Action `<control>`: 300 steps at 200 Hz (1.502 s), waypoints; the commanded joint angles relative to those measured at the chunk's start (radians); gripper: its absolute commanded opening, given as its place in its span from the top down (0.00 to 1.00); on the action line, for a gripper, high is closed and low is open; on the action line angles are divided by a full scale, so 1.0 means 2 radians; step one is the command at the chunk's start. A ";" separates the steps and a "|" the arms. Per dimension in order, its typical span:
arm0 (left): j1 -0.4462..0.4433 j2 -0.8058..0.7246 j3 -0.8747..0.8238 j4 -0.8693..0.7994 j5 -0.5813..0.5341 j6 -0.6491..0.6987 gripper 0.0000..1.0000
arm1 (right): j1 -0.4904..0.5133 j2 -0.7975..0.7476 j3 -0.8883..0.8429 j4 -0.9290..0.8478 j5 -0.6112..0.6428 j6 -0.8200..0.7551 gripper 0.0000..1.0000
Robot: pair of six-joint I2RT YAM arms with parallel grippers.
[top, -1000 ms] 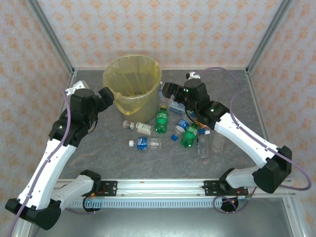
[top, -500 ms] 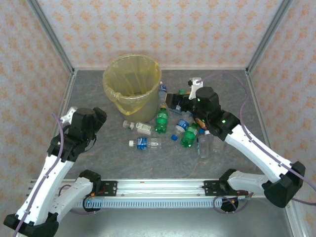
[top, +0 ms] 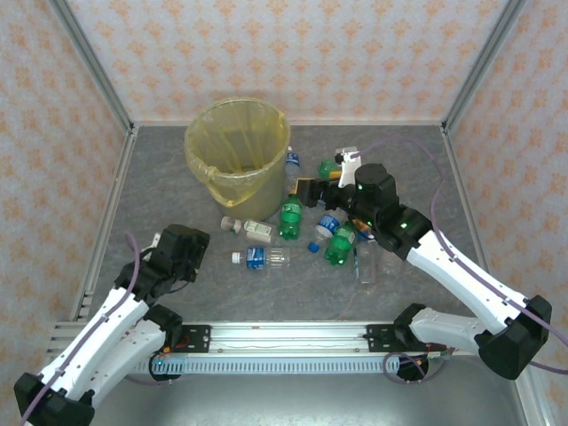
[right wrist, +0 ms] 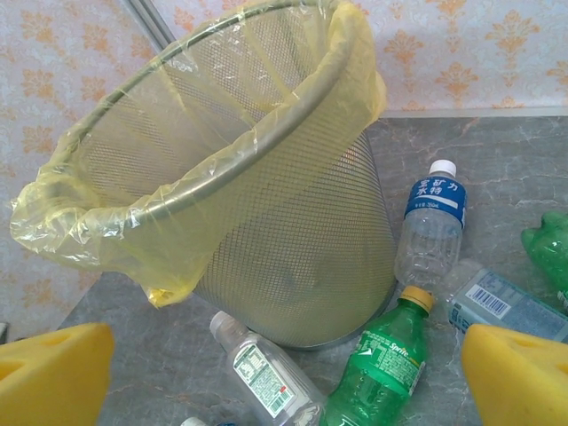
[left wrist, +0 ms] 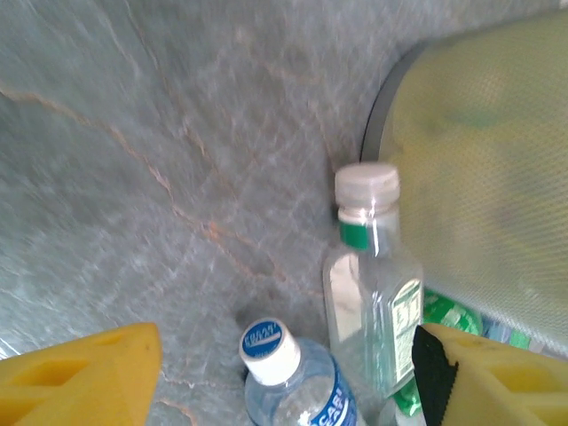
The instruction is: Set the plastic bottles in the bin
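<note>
Plastic bottles [top: 340, 244] lie scattered on the grey marbled tabletop [top: 417, 169], bunched beside and in front of the round mesh bin lined with a translucent yellow bag [top: 232, 182]. Nearest the left arm is a clear bottle with a white cap and blue label [top: 262, 257], lying on its side. Just beyond it lies a clear square-sided bottle with a white cap and white label [top: 251, 229]. A green bottle with a yellowish cap and green label [right wrist: 382, 359] sits by the bin's base, and a clear bottle with a white cap and blue label [right wrist: 430, 222] stands right beside the bin's wall.

The left end effector [left wrist: 288, 342] hangs low over the tabletop, its yellow pads apart and gripping nothing — the two clear bottles lie just ahead of it. The right end effector [right wrist: 288, 373] is spread wide and empty, facing the bin.
</note>
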 commanded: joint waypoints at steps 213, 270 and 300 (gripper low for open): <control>-0.138 0.237 -0.065 0.283 -0.065 -0.155 0.41 | 0.003 -0.040 0.003 -0.032 0.014 0.015 0.00; -0.138 0.280 -0.071 0.324 -0.050 -0.155 0.46 | 0.004 -0.042 0.009 -0.043 0.021 0.013 0.00; -0.138 0.277 -0.072 0.321 -0.053 -0.157 0.55 | 0.003 -0.040 0.012 -0.044 0.021 0.012 0.00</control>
